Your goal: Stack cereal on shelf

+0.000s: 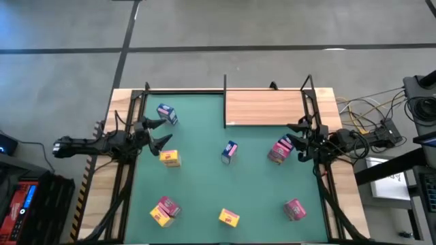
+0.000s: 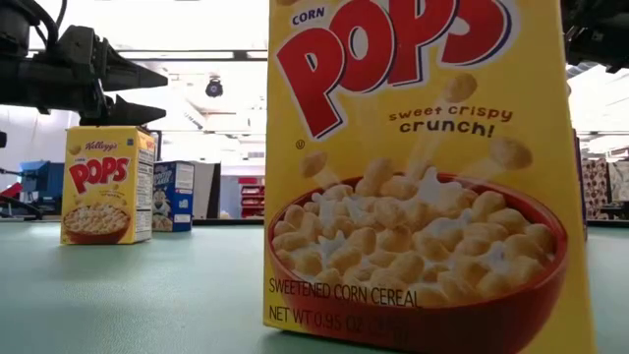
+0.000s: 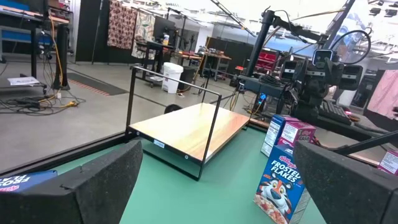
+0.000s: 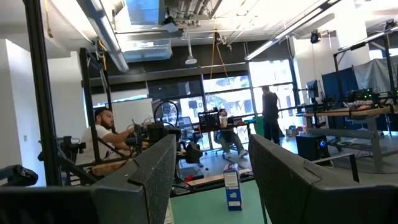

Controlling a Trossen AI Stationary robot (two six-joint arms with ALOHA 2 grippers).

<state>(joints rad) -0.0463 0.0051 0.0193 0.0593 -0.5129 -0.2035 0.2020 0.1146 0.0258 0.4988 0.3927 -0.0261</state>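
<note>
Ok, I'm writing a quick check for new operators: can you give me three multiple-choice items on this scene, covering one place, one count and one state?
1. Where does the flat light-wood shelf board sit?
A. In the middle of the green mat
B. At an edge of the green mat, nearer the right arm
C. Beside the left arm's base

2. How many of the small cardboard cereal boxes lie on the board?
A. None
B. Two
C. Four

3. How do the fingers of the left gripper stand?
A. Shut on a yellow box
B. Shut on a blue box
C. Spread apart, with nothing between them

Answers: B, since the high view shows the board along the mat's edge towards the right arm. A, since the board's wood is bare and every box stands on the mat. C, since both fingers splay wide over open mat.
</note>
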